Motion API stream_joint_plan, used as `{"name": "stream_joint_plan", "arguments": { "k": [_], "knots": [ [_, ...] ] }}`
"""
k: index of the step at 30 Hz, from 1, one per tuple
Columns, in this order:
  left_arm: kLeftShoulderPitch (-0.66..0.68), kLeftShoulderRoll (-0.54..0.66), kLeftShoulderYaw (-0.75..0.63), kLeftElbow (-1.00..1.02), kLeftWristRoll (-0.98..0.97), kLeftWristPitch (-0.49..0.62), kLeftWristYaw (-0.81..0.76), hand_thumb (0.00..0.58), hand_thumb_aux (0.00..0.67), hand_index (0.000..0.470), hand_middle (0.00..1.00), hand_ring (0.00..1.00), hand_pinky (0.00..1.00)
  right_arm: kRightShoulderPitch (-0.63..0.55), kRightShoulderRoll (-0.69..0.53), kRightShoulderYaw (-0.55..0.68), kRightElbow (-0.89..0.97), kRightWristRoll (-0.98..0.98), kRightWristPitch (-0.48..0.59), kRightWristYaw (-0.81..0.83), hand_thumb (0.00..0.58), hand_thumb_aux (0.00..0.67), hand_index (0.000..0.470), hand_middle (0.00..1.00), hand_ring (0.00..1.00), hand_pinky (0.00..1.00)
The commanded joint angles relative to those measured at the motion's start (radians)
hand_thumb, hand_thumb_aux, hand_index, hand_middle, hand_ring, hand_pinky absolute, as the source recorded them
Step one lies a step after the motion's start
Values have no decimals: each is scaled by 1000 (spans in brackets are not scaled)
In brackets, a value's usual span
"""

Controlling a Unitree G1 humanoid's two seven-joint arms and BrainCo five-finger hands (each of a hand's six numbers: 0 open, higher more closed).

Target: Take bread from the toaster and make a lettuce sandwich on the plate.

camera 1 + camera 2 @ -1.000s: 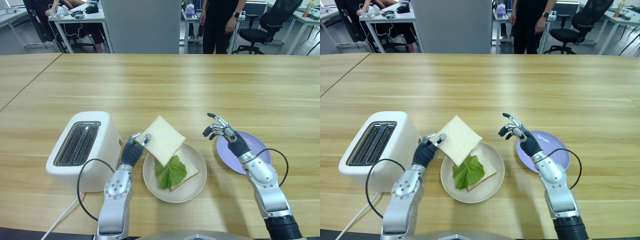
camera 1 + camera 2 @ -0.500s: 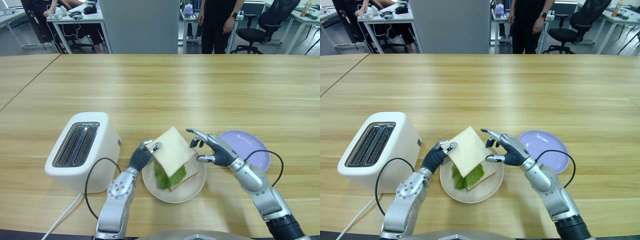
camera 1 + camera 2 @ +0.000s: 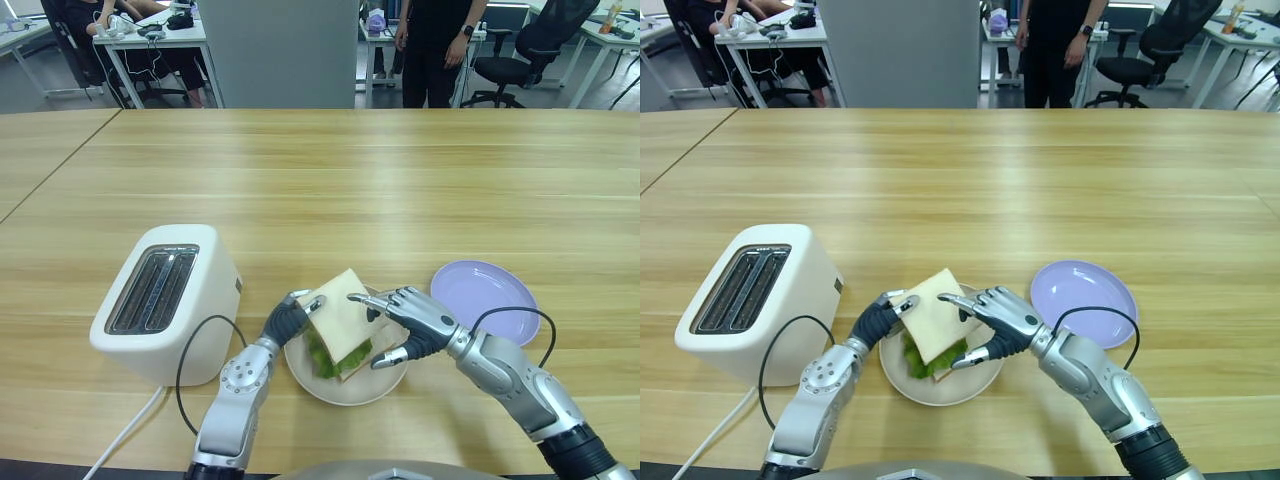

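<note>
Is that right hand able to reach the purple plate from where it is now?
Probably yes. The purple plate lies bare on the table just to the right of the right hand, which seems to hold nothing, and nothing stands between them.

Toaster (image 3: 165,295) left, sandwich (image 3: 342,316) on middle plate (image 3: 350,392), other plate (image 3: 490,296) right.

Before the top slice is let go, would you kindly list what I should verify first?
1. The bread slice is over the lettuce: ok.
2. The left hand grips the slice's edge: ok.
3. The slice lies flat: not ok, tilted.
4. The right hand touches the slice: cannot tell.
5. The lettuce is inside the plate rim: ok.
</note>
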Motion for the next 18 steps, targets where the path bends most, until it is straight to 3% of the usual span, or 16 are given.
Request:
{"name": "stream_joint_plan", "arguments": {
  "k": [1, 4, 5, 6, 7, 8, 18],
  "knots": [
    [-10, 0, -25, 27, 15, -9, 6, 580, 670, 460, 1000, 1000, 1000, -41, -11, -4, -23, -50, -4, -26, 0, 0, 0, 475, 475, 475],
    [-10, -1, -32, 31, 15, -15, 8, 580, 670, 460, 1000, 1000, 1000, -73, -29, -3, -32, -82, -27, -50, 0, 0, 0, 439, 439, 439],
    [-9, 0, -35, 30, 17, -16, 9, 580, 670, 460, 1000, 1000, 1000, -81, -35, -2, -31, -91, -35, -59, 0, 0, 0, 365, 365, 365],
    [-7, -1, -36, 29, 14, -18, 9, 580, 670, 460, 1000, 1000, 1000, -87, -40, -1, -31, -97, -41, -68, 0, 0, 0, 176, 176, 176],
    [-7, 0, -38, 29, 14, -18, 9, 580, 670, 460, 1000, 1000, 1000, -92, -44, 1, -30, -101, -47, -73, 0, 0, 0, 55, 55, 55],
    [-6, 0, -39, 29, 14, -19, 9, 580, 670, 460, 1000, 1000, 1000, -95, -47, 4, -27, -99, -52, -76, 0, 0, 0, 0, 0, 0],
    [-3, 3, -38, 21, 12, -19, 13, 580, 670, 460, 1000, 1000, 1000, -96, -61, 70, 99, -145, -76, -104, 0, 0, 0, 0, 0, 0]
  ]
}}
